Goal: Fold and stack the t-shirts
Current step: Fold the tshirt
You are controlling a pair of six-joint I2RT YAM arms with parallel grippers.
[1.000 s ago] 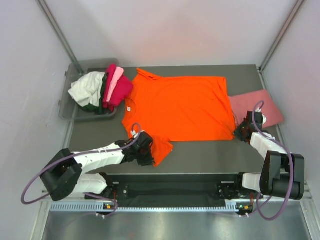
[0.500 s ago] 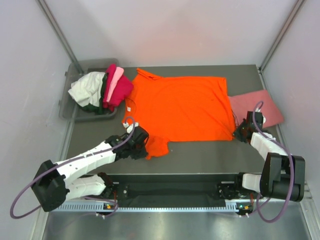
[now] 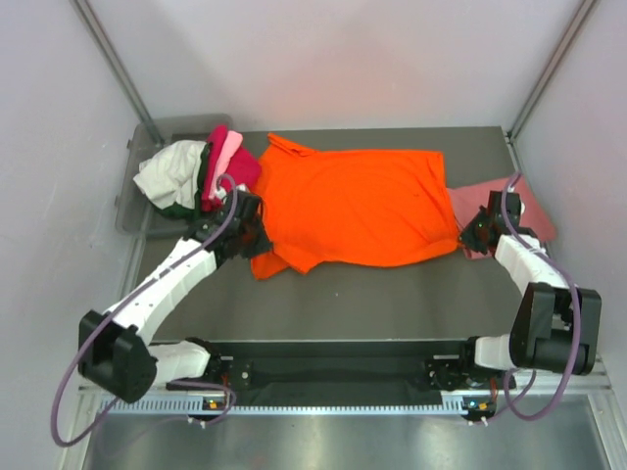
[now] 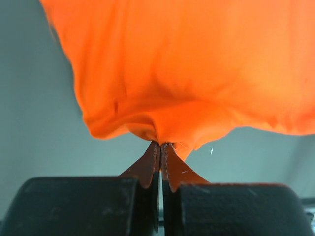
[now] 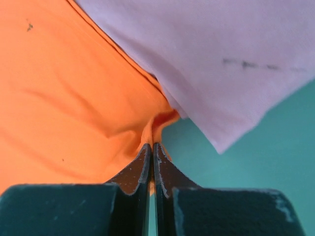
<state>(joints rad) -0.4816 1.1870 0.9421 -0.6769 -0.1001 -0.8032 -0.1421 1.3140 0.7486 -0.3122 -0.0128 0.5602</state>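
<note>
A bright orange t-shirt lies spread across the middle of the dark table, its near part folded back onto itself. My left gripper is shut on the shirt's left sleeve, and orange cloth bunches up from the pinched jaws of that gripper. My right gripper is shut on the shirt's near right corner, pinched between the jaws of that gripper. A folded salmon-pink t-shirt lies at the right under that corner and shows pale in the right wrist view.
A grey bin at the back left holds white, dark green, light pink and magenta t-shirts. Slanted frame posts stand at both back corners. Pale walls close in both sides.
My left gripper carried the sleeve away from the near edge toward the back, folding the shirt's near part over. My right gripper moved back a little with its corner.
</note>
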